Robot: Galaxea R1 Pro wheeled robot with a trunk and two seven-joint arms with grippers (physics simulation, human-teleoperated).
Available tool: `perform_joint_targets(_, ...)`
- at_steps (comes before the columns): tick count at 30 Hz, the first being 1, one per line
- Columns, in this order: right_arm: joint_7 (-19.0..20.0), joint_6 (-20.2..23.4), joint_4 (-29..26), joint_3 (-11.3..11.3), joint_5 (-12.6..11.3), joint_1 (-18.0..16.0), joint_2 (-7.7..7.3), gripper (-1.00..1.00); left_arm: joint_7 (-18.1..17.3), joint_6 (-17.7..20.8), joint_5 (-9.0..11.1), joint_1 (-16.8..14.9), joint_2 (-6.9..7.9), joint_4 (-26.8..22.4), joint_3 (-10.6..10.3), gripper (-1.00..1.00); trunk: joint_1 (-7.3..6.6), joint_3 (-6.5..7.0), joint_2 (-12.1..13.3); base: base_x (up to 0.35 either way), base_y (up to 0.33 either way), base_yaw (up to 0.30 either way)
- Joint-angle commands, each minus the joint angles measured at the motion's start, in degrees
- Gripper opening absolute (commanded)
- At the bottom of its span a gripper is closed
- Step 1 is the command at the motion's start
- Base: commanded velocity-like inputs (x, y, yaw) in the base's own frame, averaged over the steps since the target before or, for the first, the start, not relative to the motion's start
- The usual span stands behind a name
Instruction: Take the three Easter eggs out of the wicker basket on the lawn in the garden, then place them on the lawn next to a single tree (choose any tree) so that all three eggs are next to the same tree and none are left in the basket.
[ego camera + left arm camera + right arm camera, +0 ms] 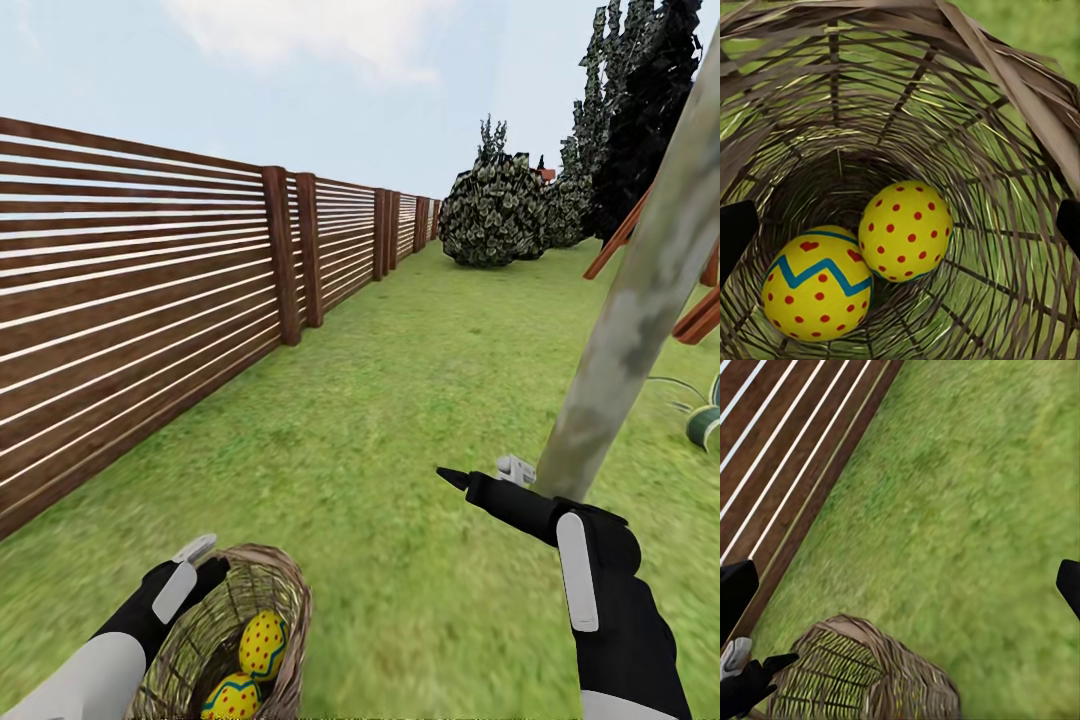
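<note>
The wicker basket lies tipped on the lawn at the lower left, its mouth facing me. Two Easter eggs sit inside it: a dotted one and one with a blue zigzag. My left gripper is at the basket's rim. In the left wrist view the left gripper looks into the basket with its fingers wide apart, and both eggs lie deep inside. My right gripper hangs open and empty just left of the tree trunk.
A brown slatted fence runs along the left. Round bushes and dark cypresses stand far ahead. Reddish wooden beams and a striped plant sit right of the trunk. Open grass stretches between fence and tree.
</note>
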Motion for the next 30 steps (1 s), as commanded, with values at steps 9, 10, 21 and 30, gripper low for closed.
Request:
perform_joint_targets(9,0.3,0.3,0.0,-0.1,0.1,0.0,0.06,1.00,0.4,-0.3,0.6,0.0,-0.01,-0.1,0.0,1.00,1.97,-1.68,-3.7,0.000,0.000,0.000)
perform_joint_targets(10,0.3,0.3,0.0,-0.1,0.1,0.0,0.06,1.00,0.4,-0.3,0.6,0.0,-0.01,-0.1,0.0,1.00,2.19,-1.86,-4.1,0.000,0.000,0.000)
perform_joint_targets(21,0.3,0.3,0.0,-0.1,0.1,-0.1,0.06,1.00,0.4,-0.4,0.6,0.0,-0.07,0.0,-2.1,1.00,4.61,-3.83,-8.5,0.000,0.000,0.000)
perform_joint_targets(30,0.3,0.3,0.0,0.0,0.1,-0.1,0.06,1.00,0.4,-1.2,0.6,0.0,-0.10,0.2,-2.5,1.00,6.59,-5.45,-12.1,0.000,0.000,0.000)
